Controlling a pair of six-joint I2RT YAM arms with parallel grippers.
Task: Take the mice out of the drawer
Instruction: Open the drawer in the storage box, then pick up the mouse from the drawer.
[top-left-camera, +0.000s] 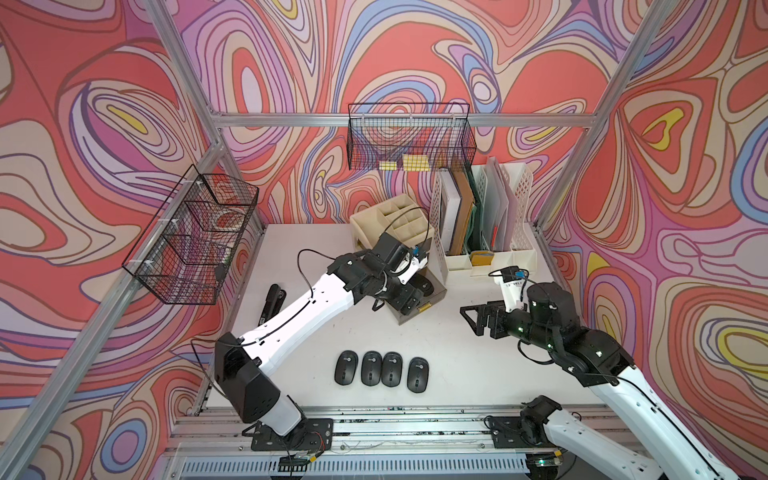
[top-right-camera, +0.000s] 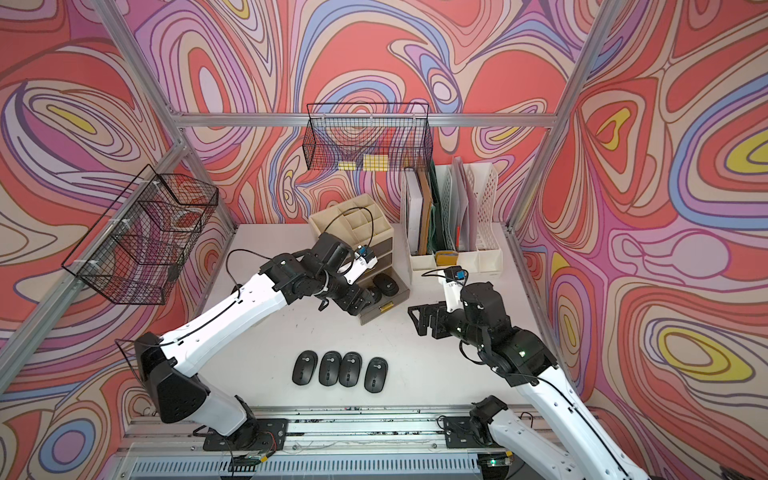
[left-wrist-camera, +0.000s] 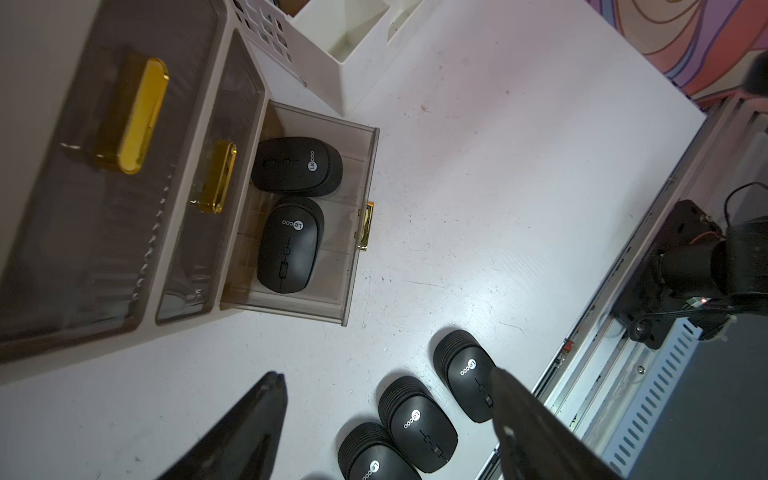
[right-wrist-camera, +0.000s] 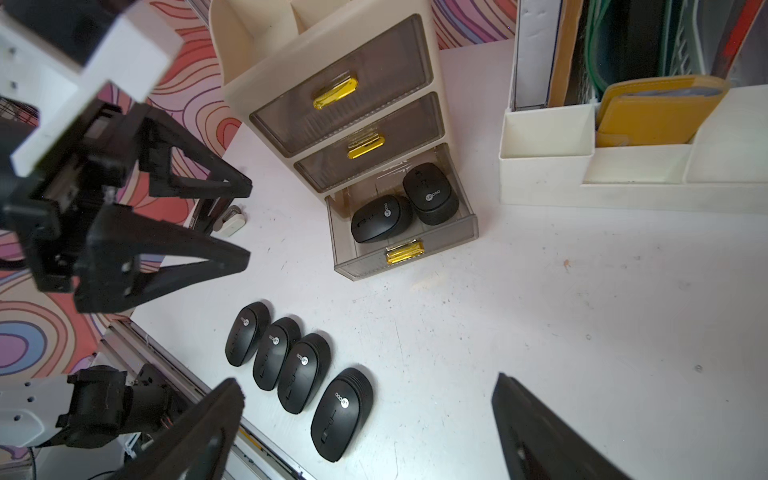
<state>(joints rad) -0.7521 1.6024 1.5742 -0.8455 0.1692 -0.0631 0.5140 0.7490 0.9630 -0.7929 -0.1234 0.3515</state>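
Observation:
The drawer, smoky grey with a gold handle, is pulled out from the bottom of the cream organiser. Two black mice lie side by side in it. Several more mice sit in a row on the table near its front edge. My left gripper hovers over the drawer's left part, open, with nothing between its fingers. To the right of the drawer, my right gripper hangs above the table, wide open and empty. In both top views the left arm hides much of the drawer.
A black stapler lies at the table's left and a small pale staple remover next to it. A white file holder with folders stands right of the organiser. Wire baskets hang on the walls. A metal rail borders the front.

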